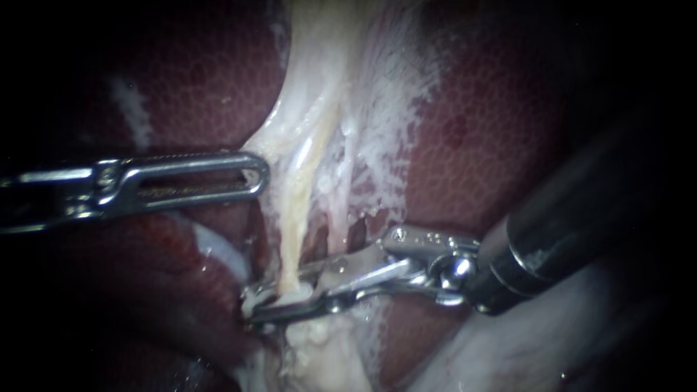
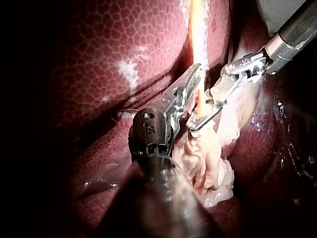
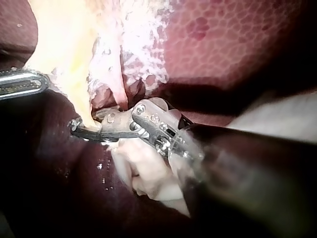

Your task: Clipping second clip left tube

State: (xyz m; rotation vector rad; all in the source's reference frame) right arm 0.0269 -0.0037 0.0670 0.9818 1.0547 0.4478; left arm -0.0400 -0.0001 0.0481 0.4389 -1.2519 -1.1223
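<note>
The left tube (image 1: 294, 225) is a pale yellow strand running down from white tissue between lobes of the liver (image 1: 494, 145). My right instrument (image 1: 250, 305) comes in from the right, and its two slim metal jaws sit astride the tube's lower end, open around it on both sides. In the right wrist view the same jaws (image 3: 77, 126) cross under the yellow tube (image 3: 69, 64). My left instrument (image 1: 258, 174) lies level higher up, its slotted jaws together, tip against the white tissue's edge beside the tube. It also shows in the left wrist view (image 2: 195, 74).
A thinner strand (image 1: 341, 196) runs to the right of the yellow tube. A lump of pale fatty tissue (image 1: 319, 348) sits just beyond the right instrument's jaws. Dark red liver surrounds the field, and the right instrument's thick dark shaft (image 1: 566, 218) fills the right side.
</note>
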